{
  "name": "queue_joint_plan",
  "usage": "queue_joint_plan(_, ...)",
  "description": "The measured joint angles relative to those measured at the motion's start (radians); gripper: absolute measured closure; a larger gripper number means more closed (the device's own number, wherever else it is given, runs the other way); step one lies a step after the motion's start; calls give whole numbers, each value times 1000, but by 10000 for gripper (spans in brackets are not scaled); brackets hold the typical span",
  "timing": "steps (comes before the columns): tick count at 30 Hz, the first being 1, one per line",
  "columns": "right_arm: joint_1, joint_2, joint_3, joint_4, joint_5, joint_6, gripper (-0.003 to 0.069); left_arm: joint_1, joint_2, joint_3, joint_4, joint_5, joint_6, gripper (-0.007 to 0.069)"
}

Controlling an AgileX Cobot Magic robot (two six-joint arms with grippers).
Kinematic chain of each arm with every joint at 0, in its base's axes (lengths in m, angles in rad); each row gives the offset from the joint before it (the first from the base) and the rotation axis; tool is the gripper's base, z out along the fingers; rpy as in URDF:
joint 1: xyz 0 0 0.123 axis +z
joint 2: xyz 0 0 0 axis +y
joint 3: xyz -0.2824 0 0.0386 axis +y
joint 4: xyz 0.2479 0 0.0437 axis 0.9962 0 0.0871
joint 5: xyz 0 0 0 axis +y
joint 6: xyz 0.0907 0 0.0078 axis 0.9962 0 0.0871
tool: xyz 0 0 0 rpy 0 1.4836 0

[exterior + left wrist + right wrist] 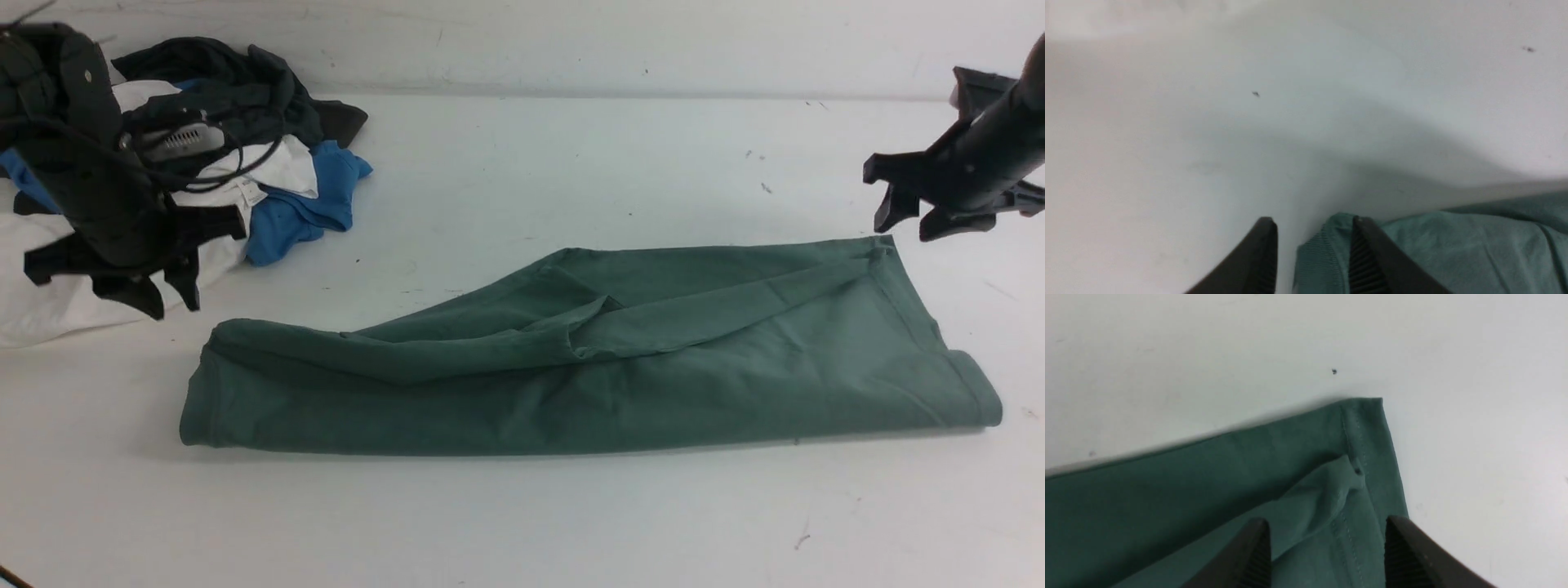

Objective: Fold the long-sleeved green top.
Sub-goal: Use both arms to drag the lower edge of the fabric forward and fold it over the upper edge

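The green long-sleeved top (588,384) lies folded into a long band across the middle of the table, with a loose fold running along its upper side. My left gripper (173,306) hovers just above and left of the band's left end. In the left wrist view the left gripper (1314,222) stands open, with a ribbed edge of the top (1474,245) lying below one finger (1372,253). My right gripper (908,230) hangs over the far right corner. Its fingers stand wide apart in the right wrist view (1327,520), above the stitched hem of the top (1208,477).
A heap of other clothes sits at the back left behind my left arm: a dark charcoal garment (237,82), a bright blue one (310,204) and white cloth (49,294). The white table (571,163) ends at a wall at the back.
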Motion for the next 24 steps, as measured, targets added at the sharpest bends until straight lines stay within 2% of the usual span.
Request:
queue_joint_plan(2, 0, 1, -75, 0, 109, -7, 310, 0, -12, -66, 11, 63, 40, 349)
queue_joint_plan(6, 0, -15, -186, 5, 165, -7, 382, -19, -34, -172, -31, 123, 164, 364)
queue_joint_plan(8, 0, -44, -196, 30, 176, -13, 473, -59, -57, -185, -87, 125, 252, 424)
queue_joint_plan(9, 0, -50, -196, 37, 179, -15, 481, -64, -60, -185, -93, 127, 259, 431)
queue_joint_plan(10, 0, -77, -187, 60, 180, -27, 540, -110, -78, -180, -141, 136, 315, 504)
queue_joint_plan(11, 0, -103, -165, 74, 180, -35, 582, -137, -84, -178, -166, 141, 338, 543)
queue_joint_plan(13, 0, -182, -74, 91, 180, -48, 644, -219, -93, -176, -227, 144, 386, 605)
queue_joint_plan(16, 0, -309, 118, 91, 179, -70, 667, -330, -86, -176, -265, 143, 421, 628)
queue_joint_plan(17, 0, -331, 133, 89, 179, -74, 668, -338, -85, -176, -265, 143, 422, 629)
queue_joint_plan(20, 0, -530, 438, 75, 179, -111, 671, -456, -46, -176, -259, 143, 428, 628)
queue_joint_plan(24, 0, -682, 725, 71, 181, -133, 671, -555, 19, -176, -196, 99, 430, 603)
